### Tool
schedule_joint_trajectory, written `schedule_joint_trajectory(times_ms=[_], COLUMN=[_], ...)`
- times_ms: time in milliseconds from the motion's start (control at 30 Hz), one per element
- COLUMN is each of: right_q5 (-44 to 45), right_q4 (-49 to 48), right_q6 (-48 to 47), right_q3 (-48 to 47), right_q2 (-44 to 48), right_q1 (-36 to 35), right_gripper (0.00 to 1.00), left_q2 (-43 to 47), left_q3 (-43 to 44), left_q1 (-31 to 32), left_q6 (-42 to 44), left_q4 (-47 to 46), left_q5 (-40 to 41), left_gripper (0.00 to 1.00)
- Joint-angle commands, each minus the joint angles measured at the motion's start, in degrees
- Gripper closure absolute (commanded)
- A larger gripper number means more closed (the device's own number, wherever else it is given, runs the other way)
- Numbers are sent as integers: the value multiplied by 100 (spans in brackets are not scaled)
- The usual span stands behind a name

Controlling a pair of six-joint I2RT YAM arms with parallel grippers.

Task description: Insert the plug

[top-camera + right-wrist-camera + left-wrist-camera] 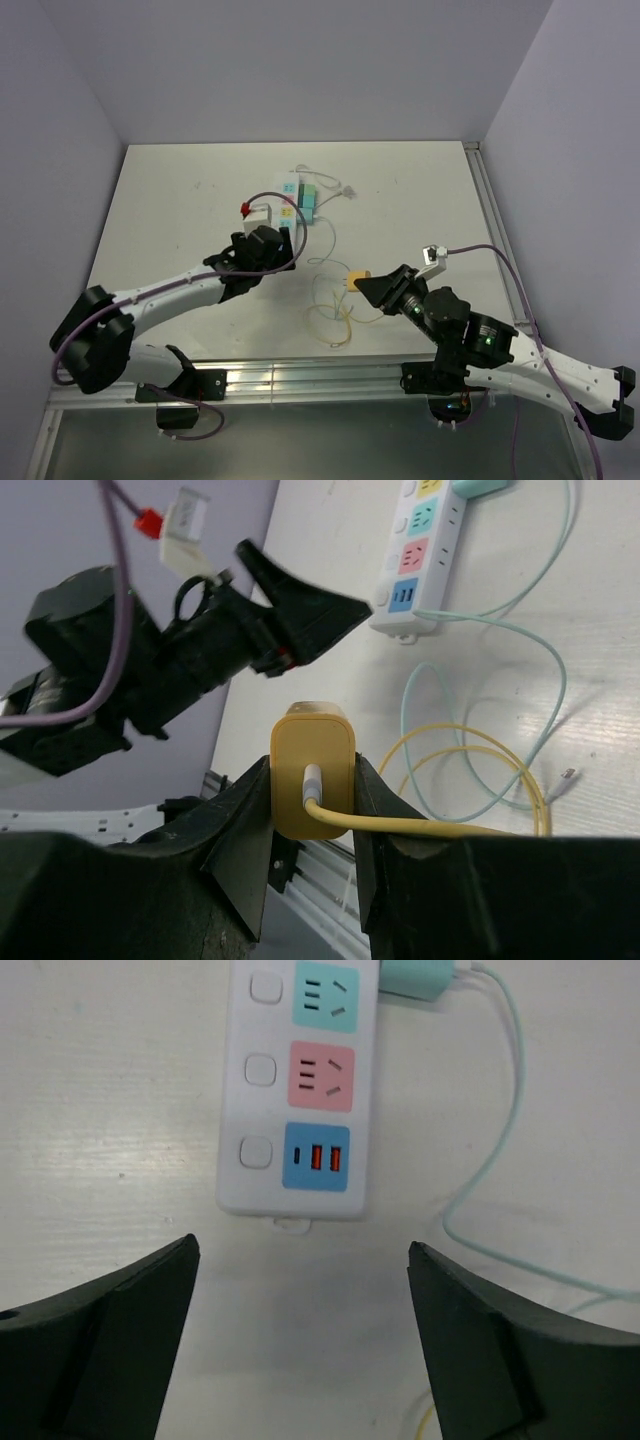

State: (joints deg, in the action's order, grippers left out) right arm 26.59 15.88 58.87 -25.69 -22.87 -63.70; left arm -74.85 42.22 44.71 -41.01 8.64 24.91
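A power strip lies mid-surface with a charger against its right side, the left hand just before its near end, and nearer and rightward, the right hand holding the plug by loose cables.

No text, brand, number or sign can be read in any view. The power strip shows only plain yellow, teal, pink and blue socket panels beside blank white buttons. The visible face of the yellow plug carries no legible marking.
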Motion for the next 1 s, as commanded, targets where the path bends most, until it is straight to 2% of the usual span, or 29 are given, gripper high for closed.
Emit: schedule_joint_trajectory(times_ms=[0,33,400,500,733,967], right_q5=[-83,-101,4,4,-40,-31], right_q4=[-243,-243,3,12,38,-23], right_q6=[-130,-130,-174,-227,-253,-271], right_q3=[-6,3,196,188,179,188], right_q2=[204,291,784,828,828,758], right_q1=[33,42,42,42,42,42], right_gripper=[100,100,100,100,100,100], left_q2=[-564,-714,-1646,-1796,-2103,-2367], left_q3=[629,821,911,893,1017,1043], left_q1=[38,47,47,38,29,-85], left_q6=[419,497,1112,1306,1465,1430], left_q4=[-66,-21,-591,-767,-812,-987], left_q5=[831,875,770,516,551,243], left_gripper=[8,1,0,1,1,2])
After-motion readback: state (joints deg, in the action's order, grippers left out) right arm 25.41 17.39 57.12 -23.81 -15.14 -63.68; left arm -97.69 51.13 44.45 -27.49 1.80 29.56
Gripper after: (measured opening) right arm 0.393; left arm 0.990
